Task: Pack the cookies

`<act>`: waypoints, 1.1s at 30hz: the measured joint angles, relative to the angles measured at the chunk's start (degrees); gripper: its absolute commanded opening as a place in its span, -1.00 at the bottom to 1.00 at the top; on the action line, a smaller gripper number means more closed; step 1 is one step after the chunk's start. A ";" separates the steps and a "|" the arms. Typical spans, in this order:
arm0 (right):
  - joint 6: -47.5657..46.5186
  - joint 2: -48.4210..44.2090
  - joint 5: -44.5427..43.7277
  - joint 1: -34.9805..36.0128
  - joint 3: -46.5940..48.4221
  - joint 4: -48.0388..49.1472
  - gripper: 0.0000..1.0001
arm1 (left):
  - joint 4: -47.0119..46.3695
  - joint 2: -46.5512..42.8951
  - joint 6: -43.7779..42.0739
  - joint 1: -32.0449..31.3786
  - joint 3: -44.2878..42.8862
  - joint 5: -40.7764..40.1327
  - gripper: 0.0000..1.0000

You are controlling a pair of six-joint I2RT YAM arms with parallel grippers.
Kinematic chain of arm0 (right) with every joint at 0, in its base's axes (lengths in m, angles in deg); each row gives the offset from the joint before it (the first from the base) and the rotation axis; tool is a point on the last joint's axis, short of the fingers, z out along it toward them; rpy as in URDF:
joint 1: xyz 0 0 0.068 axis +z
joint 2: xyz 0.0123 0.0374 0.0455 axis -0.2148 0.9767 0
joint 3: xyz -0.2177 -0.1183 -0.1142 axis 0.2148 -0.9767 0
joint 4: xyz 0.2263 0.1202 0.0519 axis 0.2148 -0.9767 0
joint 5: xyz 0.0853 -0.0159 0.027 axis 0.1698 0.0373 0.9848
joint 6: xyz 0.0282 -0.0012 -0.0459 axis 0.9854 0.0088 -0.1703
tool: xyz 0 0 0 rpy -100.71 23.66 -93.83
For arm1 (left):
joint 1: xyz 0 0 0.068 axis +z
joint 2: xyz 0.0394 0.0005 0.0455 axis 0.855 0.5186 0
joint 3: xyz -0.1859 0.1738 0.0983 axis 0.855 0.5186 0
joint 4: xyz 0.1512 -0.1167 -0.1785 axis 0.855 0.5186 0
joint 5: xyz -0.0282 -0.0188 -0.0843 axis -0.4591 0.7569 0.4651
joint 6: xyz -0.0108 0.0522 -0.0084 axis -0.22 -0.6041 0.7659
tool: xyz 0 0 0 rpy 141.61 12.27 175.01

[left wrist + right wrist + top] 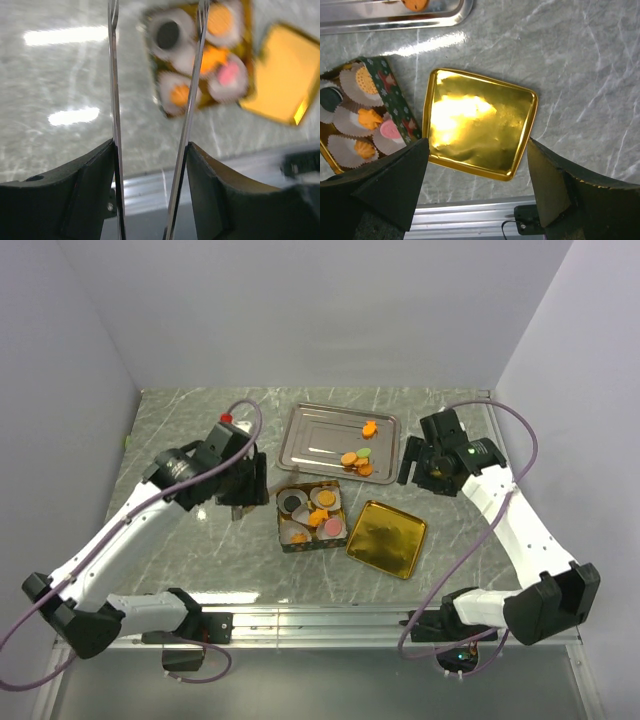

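Observation:
Several orange cookies point(352, 461) and a green one point(365, 452) lie on the silver tray point(315, 435). More cookies sit in white paper cups inside the patterned box point(283, 519): orange point(369, 119), pink point(391, 131) and a dark one point(167, 34). My left gripper point(243, 502) hangs just left of the box. Its thin metal blades point(114, 75) stand apart with nothing between them, so the left gripper point(151, 145) is open. My right gripper point(425, 475) hovers right of the tray. In its wrist view the right gripper point(476, 145) is wide open and empty above the gold lid point(475, 125).
The gold lid point(386, 538) lies upside down on the marble table, just right of the box. An aluminium rail point(320, 618) runs along the near edge. White walls close in the back and both sides.

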 measured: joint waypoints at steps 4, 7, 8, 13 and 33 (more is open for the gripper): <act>0.63 -3.61 0.44 -0.04 -3.45 0.09 0.71 | -1.66 3.72 -1.64 7.76 -0.17 -1.66 0.25; 1.53 -5.92 1.40 -0.09 -5.60 0.42 0.71 | -3.58 7.30 -2.73 12.31 -0.52 -2.08 0.23; 1.79 -6.56 1.77 -0.09 -6.34 0.55 0.70 | -4.61 8.44 -2.95 13.53 -0.57 -2.23 0.24; 2.93 -9.07 3.37 -0.09 -9.73 0.70 0.71 | -11.04 14.36 -4.07 18.29 -0.28 -2.49 0.19; 4.90 -11.76 4.24 -0.09 -12.66 1.20 0.69 | -29.16 30.36 -8.35 27.47 3.93 -1.64 0.15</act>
